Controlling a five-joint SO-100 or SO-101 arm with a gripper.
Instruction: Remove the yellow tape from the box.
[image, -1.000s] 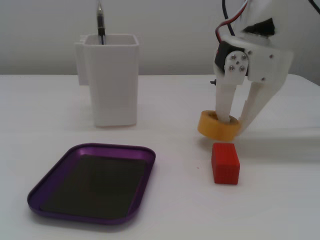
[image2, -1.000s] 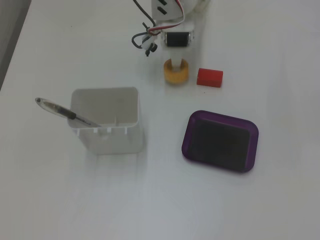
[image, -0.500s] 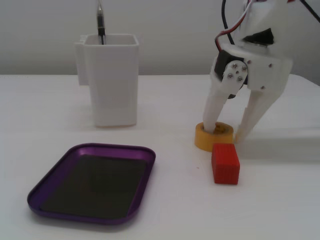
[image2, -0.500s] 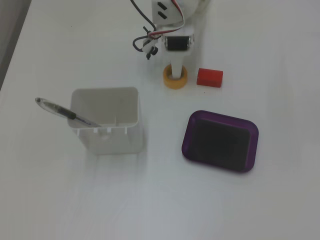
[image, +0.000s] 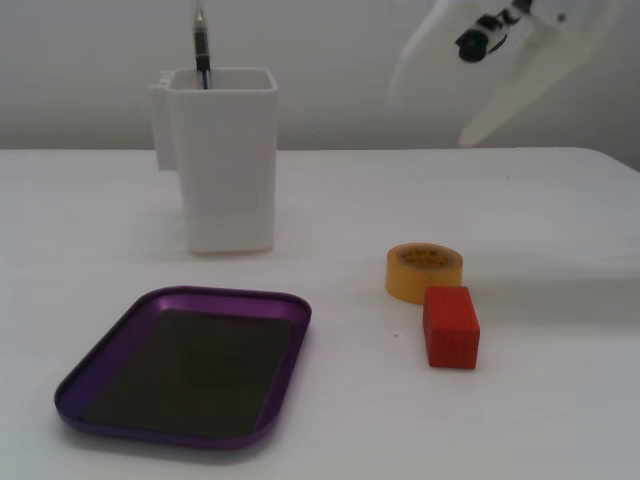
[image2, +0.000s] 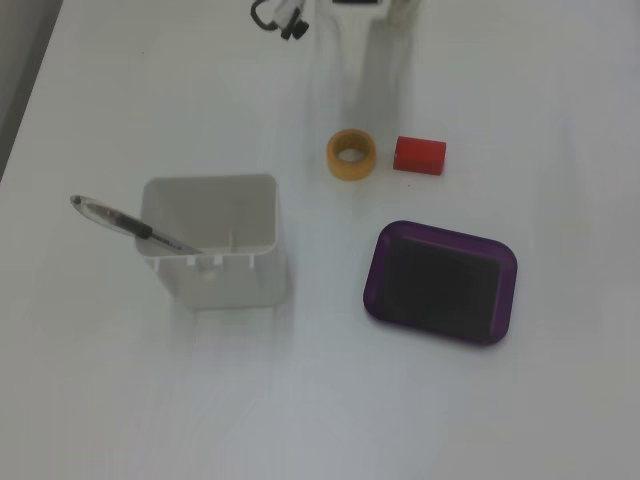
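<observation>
In a fixed view looking across the surface (image: 560, 420), going left to right: the box (image: 90, 395), a shallow purple tray with a dark flat bottom, lay empty at the near left. Behind it stood a tall white container (image: 225, 160) with a pen (image: 200, 45) poking out of it. Further right, the yellow tape (image: 424, 272) lay flat on the surface, well apart from the box, with a red block (image: 451, 327) just beside it on the near side, apparently touching or nearly so. At the upper right, the white arm (image: 500, 60) hung blurred above the surface, clear of everything.

Judged from this layout, the removal looked already done, since the tape sat outside the box; what remained, if anything, was for the arm to draw clear and rest.

The tape was a thick yellow-orange ring, its hollow core facing up, as another fixed view (image2: 352, 154) showed plainly. It sat level and undisturbed.

Whether the end effector was spread or pressed together could not be told; it was blurred and gripped nothing visible.
</observation>
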